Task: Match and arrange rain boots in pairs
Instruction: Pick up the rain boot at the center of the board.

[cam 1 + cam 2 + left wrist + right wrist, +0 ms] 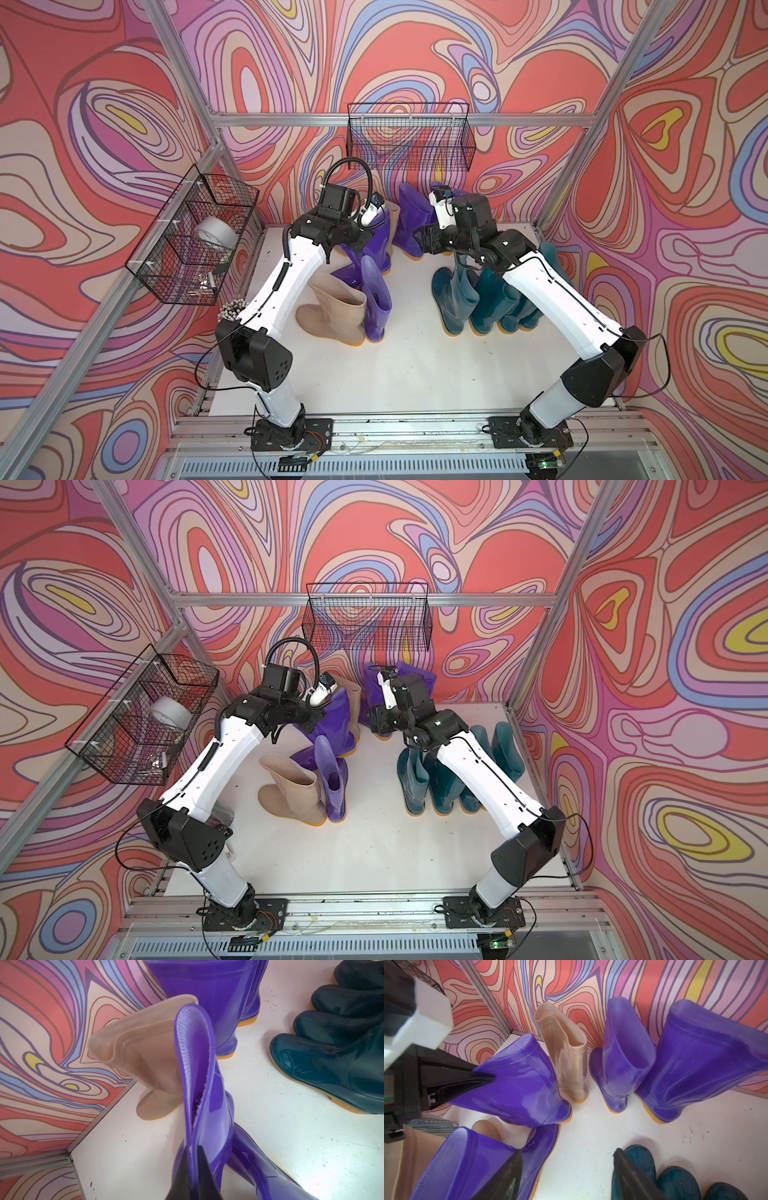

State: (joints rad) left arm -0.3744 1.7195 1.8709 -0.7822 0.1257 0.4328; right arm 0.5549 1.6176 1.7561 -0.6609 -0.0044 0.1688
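My left gripper (194, 1152) is shut on the shaft rim of a tilted purple rain boot (199, 1068) (374, 241), pinching the rubber flat. A beige boot (145, 1049) stands behind it at the back wall, and two purple boots (625, 1053) (699, 1064) stand to its right. My right gripper (568, 1153) (424, 243) hangs open near the boots with nothing between its fingers. In both top views a beige boot (332, 307) (291, 787) and a purple boot (376, 303) stand together in front. Several teal boots (478, 303) (436, 783) are grouped under my right arm.
A wire basket (409, 137) hangs on the back wall. A second basket (191, 237) on the left wall holds a tape roll (216, 232). Aluminium frame posts (582, 166) and patterned walls close in the white floor (395, 374).
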